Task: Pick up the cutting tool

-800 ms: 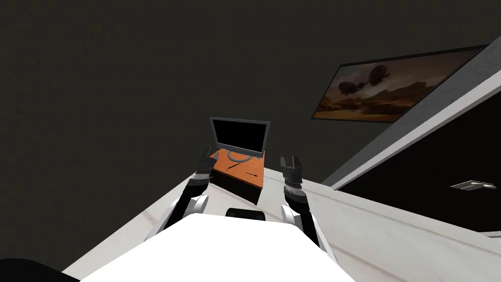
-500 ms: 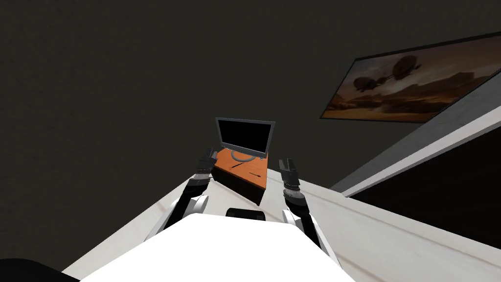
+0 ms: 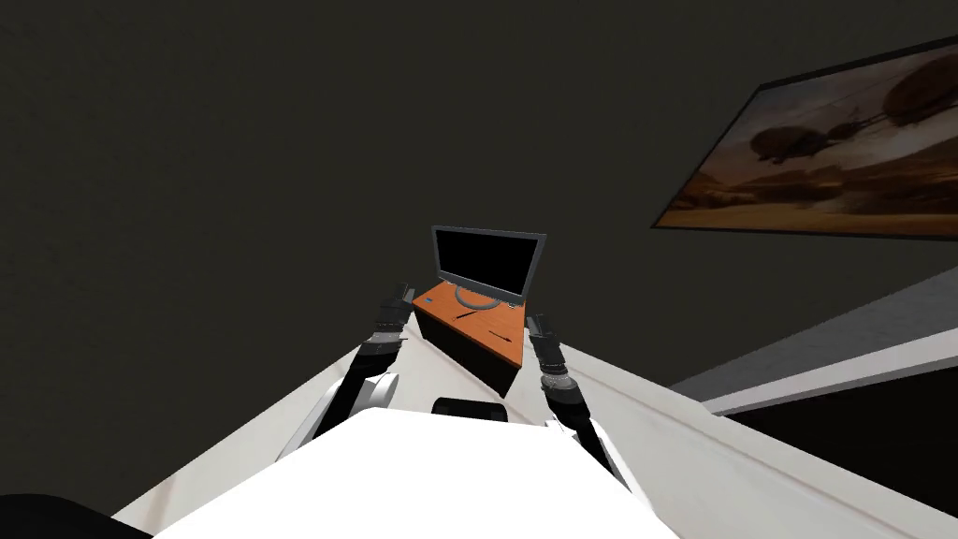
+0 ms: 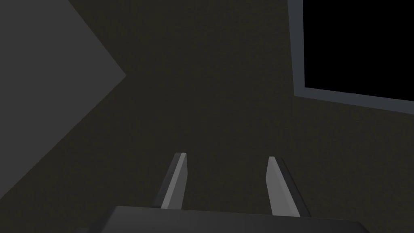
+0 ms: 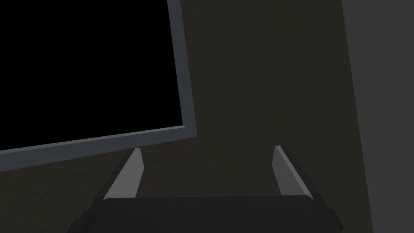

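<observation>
The dark wall [image 3: 234,168] takes up most of the head view, from the left edge across the top. A pale floor [image 3: 674,440] runs in a band from lower left to lower right. It is bounded on the right by a light skirting strip [image 3: 823,365], with a black area [image 3: 889,449] in the lower right corner. A framed painting [image 3: 833,159] in brown tones hangs at the upper right.

At frame centre stands a desk [image 3: 444,313] with an orange top and dark sides. A monitor [image 3: 486,262] with a black screen and grey bezel stands upright at the far end of the top, on a grey ring-shaped foot [image 3: 477,301].

The left gripper [image 3: 402,295] sits just left of the desk's near left corner. In the left wrist view its fingers [image 4: 178,182] stand apart with nothing between them, so I read it as released. A corner of the monitor shows at the upper right of that view.

The right gripper [image 3: 535,325] sits just right of the desk's right edge. In the right wrist view its fingers [image 5: 130,174] are spread wide and hold nothing. The monitor's lower corner fills the upper left of that view.

Two thin dark items lie flat on the orange top in front of the monitor foot, between the grippers. One is the near item [image 3: 500,336], toward the right edge. The other is the far item [image 3: 466,315], closer to the foot. I cannot tell which is the cutting tool. A small blue mark [image 3: 427,301] lies at the top's left corner.
</observation>
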